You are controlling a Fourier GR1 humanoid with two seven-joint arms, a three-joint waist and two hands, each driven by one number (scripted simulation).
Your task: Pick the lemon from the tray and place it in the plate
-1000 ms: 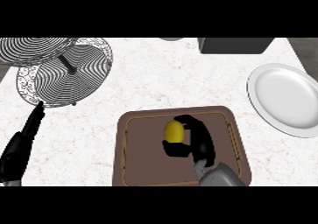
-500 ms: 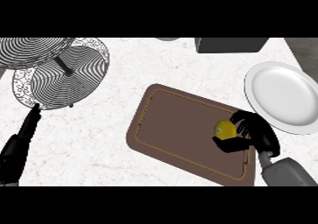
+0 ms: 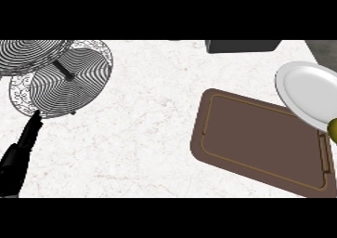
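No writing, label, brand, number or sign readable anywhere. Plain brown on the tray (image 3: 260, 139), plain white on the plate (image 3: 313, 93), only faint veining on the counter (image 3: 143, 116). Ornate edge pattern on the wire stand (image 3: 58, 74), possibly mere filigree, not lettering as far as can be made out.

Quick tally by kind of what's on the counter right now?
Lemon: 1, at the right edge
Plate: 1
Tray: 1
Wire stand: 1
Dark box: 1
Total: 5
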